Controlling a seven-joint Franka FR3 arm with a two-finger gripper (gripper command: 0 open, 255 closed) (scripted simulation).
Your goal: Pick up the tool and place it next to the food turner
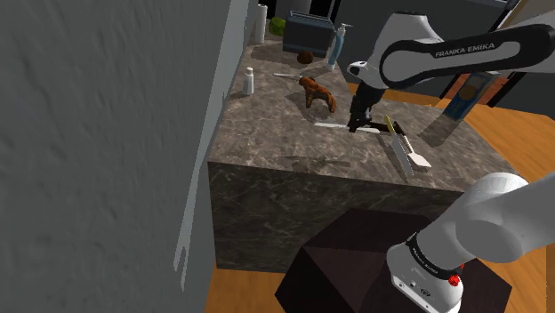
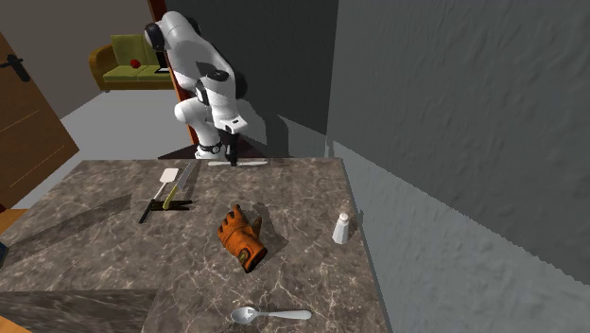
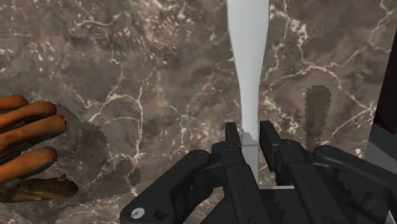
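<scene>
Dark veined marble covers the counter (image 1: 267,173), which stretches away from the robot's dark box stand (image 1: 356,267), with a rough grey wall (image 1: 89,133) along the shoulder view's left. Nearest that wall stands a small white shaker (image 1: 249,82). To its right, toward the middle of the counter, lies an orange-brown work glove (image 1: 317,92). In the second exterior view a shiny metal spoon (image 2: 271,315) lies past the glove, at the end of the counter far from the arm. Further right in the shoulder view, the flat white tool (image 1: 332,126), narrow at one end and flaring wider toward the other, lies level over the marble, apart from the glove. The black two-finger gripper (image 1: 363,127) points straight down at the tool's narrow end. In the wrist view its fingers (image 3: 232,137) stand only a slim gap apart, with that narrow end clasped between them and both fingers touching it. I cannot tell whether the tool is off the marble. Right again, near the tool but not touching it, lies the food turner (image 1: 405,145), with a white slotted head and a black handle. A slim yellow-handled utensil (image 2: 149,212) lies just beside the turner.
</scene>
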